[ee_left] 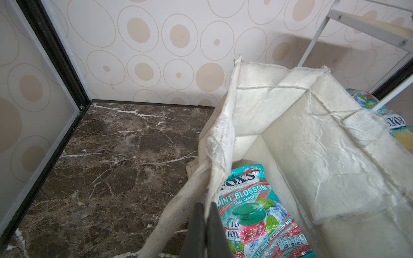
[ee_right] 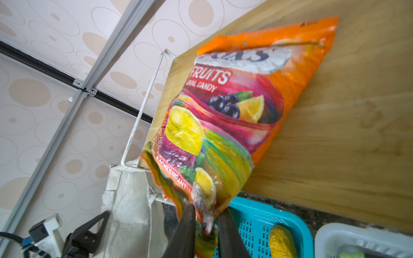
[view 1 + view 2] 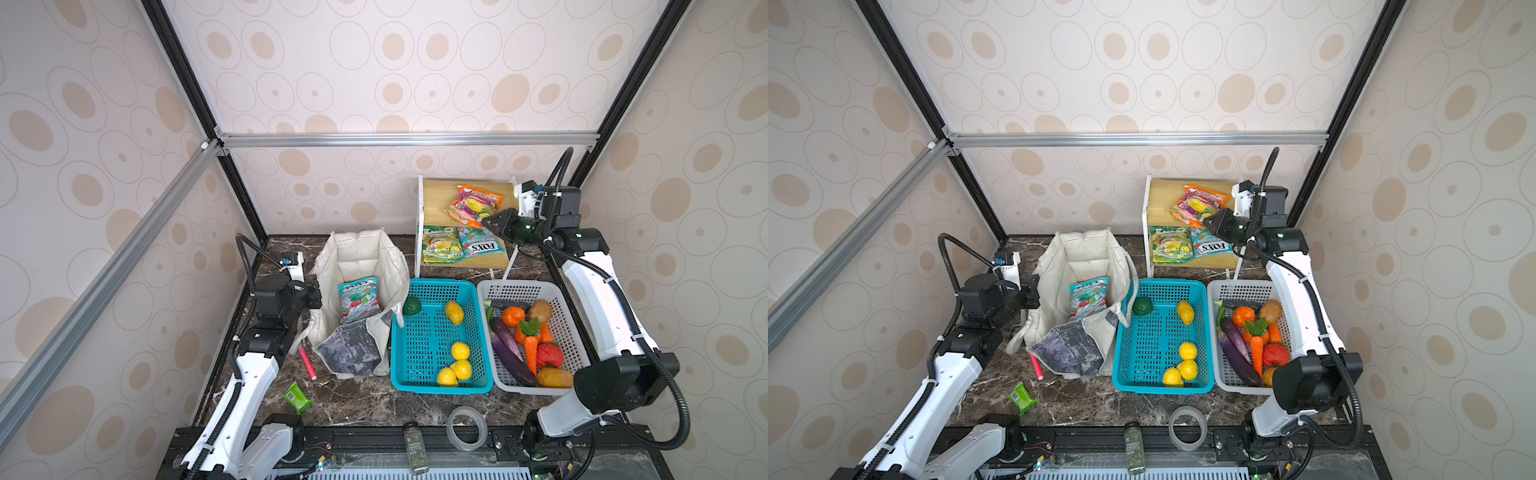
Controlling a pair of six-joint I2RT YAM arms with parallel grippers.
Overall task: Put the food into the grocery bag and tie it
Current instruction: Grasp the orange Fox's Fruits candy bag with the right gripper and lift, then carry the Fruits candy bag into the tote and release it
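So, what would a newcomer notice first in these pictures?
The orange candy packet on the wooden shelf, pinched at its corner by the right tool. The grocery bag at the left, its rim held by the left tool, with a mint candy packet inside. Beside it stand a teal basket of yellow fruits and a white basket of vegetables.

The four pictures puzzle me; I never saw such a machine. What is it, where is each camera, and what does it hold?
It is two robot arms on a marble table. Two pictures look down from above; two come from cameras on the wrists. The left arm's jaws are shut on the grocery bag's rim, with a mint candy packet inside. The right arm's jaws pinch an orange candy packet on the wooden shelf. Toy food lies in a teal basket and a white basket.
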